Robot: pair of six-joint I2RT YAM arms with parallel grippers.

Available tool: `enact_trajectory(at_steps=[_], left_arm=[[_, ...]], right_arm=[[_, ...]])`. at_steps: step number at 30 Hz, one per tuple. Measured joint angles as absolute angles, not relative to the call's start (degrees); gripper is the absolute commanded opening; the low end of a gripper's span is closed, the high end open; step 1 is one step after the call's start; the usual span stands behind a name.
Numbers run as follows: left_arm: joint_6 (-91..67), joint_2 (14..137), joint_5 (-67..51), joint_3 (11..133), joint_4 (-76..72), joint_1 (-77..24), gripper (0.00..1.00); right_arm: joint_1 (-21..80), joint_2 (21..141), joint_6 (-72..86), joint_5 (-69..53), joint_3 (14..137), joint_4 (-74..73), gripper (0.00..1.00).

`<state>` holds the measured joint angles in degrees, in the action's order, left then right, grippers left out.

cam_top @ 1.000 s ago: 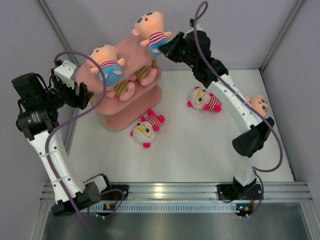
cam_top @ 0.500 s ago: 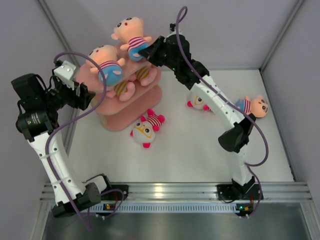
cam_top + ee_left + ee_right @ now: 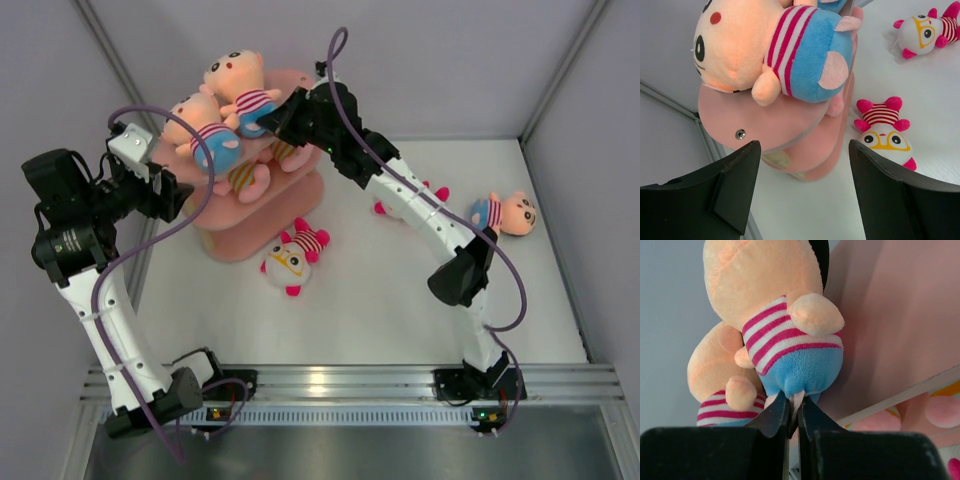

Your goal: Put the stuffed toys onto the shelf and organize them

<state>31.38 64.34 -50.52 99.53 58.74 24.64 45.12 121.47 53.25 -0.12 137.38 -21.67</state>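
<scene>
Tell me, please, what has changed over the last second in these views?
The right pincer, shut on a peach doll, carried it left from the shelf's right end to over its top board, beside a second peach doll lying there. Nothing was grasped or released. Unmoved: the open left pincer, the white-faced doll before the shelf, a third peach doll on the table.

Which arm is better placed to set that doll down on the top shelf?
Right. The right gripper is shut on the doll at its bottom, holding it over the top of the shelf beside another peach doll. The left gripper is open and empty, off the shelf's end.
</scene>
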Motion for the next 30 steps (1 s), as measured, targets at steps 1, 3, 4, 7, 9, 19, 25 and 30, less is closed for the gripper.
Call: enact_trajectory(at_steps=[1,3,4,7,9,19,25,30], left_arm=[[31.4,64.3,-50.5,99.5,58.7,24.6,0.77],[31.4,64.2,-50.5,99.5,58.7,24.6,0.77],[31.4,64.2,-50.5,99.5,58.7,24.6,0.77],[31.4,64.0,-49.9,99.5,58.7,24.6,0.77],[31.5,64.0,-49.5,99.5,58.7,24.6,0.77],[31.6,63.8,-48.9,98.8,58.7,24.6,0.77],[31.6,63.7,-48.9,98.8,58.7,24.6,0.77],[31.6,63.7,-48.8,98.3,58.7,24.6,0.77]], right_arm=[[45.5,121.5,53.3,-0.1,137.4,-21.6,0.0],[46.0,121.5,53.3,-0.1,137.4,-21.5,0.0],[46.2,121.5,53.3,0.0,137.4,-21.5,0.0],[46.5,121.5,53.2,0.6,137.4,-21.5,0.0],[46.5,121.5,53.0,1.1,137.4,-21.5,0.0],[46.5,115.2,49.9,3.4,131.6,-22.2,0.0],[46.5,113.6,50.0,2.2,130.1,-21.9,0.0],[46.5,113.6,50.3,1.4,129.0,-22.2,0.34]])
